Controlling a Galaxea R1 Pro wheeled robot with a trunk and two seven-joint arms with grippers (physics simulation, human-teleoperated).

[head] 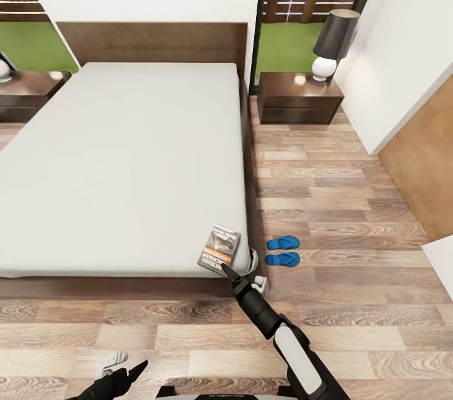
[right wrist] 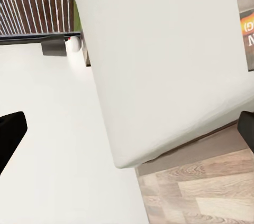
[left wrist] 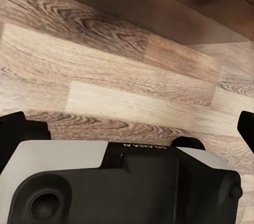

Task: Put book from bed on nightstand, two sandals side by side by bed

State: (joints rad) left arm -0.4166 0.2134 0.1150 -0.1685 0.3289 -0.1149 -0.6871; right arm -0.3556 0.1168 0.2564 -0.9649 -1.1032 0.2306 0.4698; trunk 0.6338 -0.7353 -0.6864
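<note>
Nearest us, our left gripper (head: 129,370) hangs low over the wooden floor (head: 352,199), fingers apart and holding nothing. Our right gripper (head: 228,270) reaches to the bed's (head: 126,161) near right corner, its dark tip at the lower edge of the book (head: 219,249); the wrist view shows both fingertips (right wrist: 10,131) spread wide with nothing between them. That book lies flat on the mattress corner (cover up, orange band visible). Both blue sandals (head: 282,250) sit side by side on the floor just right of the bed. One nightstand (head: 299,98), bearing a lamp (head: 332,41), stands beside the headboard.
</note>
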